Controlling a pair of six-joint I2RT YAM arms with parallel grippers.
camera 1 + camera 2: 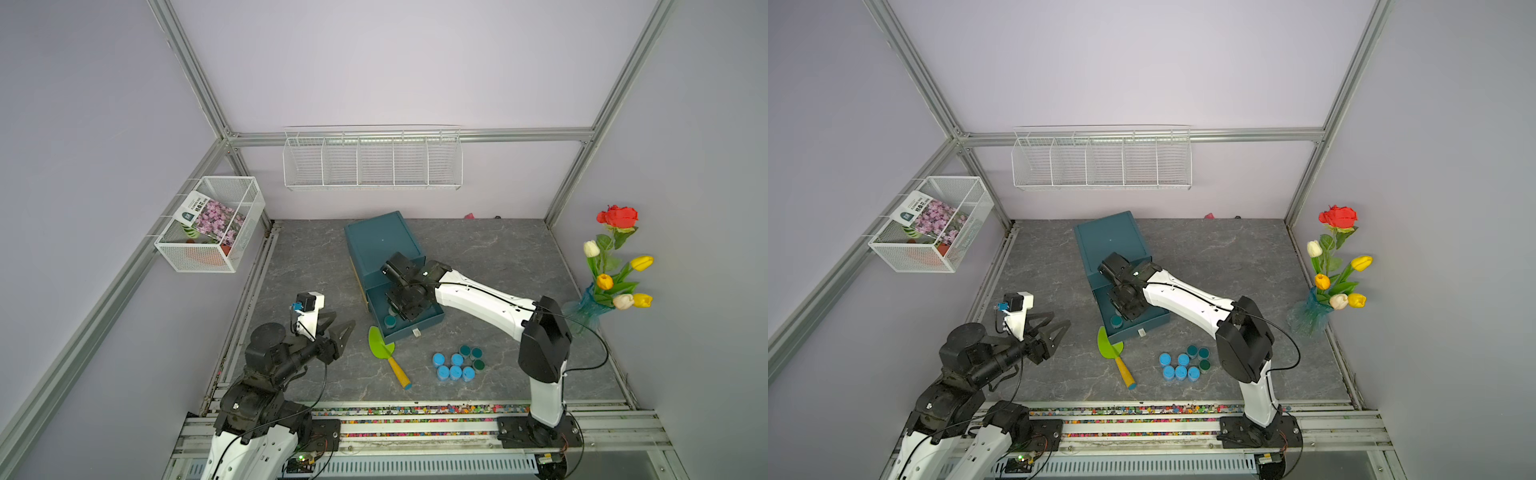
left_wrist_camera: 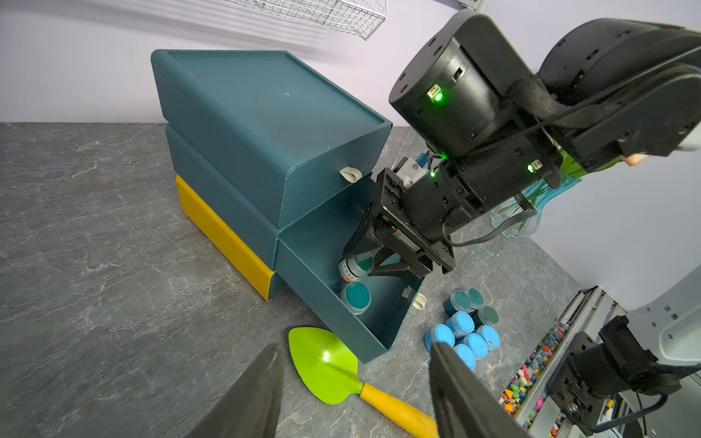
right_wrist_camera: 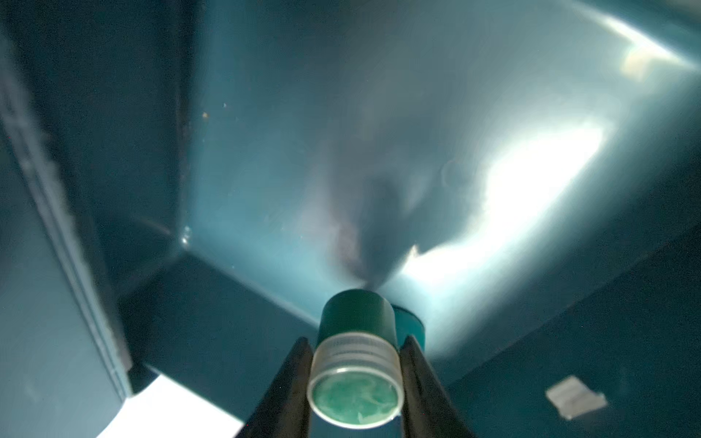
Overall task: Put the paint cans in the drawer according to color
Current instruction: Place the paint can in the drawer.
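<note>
Paint cans (image 1: 468, 374) were counted: one dark teal can (image 3: 356, 364), label unreadable, was pinched between the right fingers (image 3: 292, 379) inside the drawer (image 2: 326, 311), a second teal can (image 2: 356, 297) just beyond them. Five light blue cans (image 1: 1181, 372) and three teal cans (image 1: 476, 353) stood on the counter (image 1: 311, 270), close together. Left fingers (image 2: 261, 390) were held spread.

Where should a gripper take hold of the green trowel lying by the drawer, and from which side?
I'd grip the trowel by its yellow handle, midway, from straight above, jaws across its width. It lies flat, so the thin green blade gives little to pinch and sits close to the open drawer; the rounded handle has bare table on both sides.
</note>
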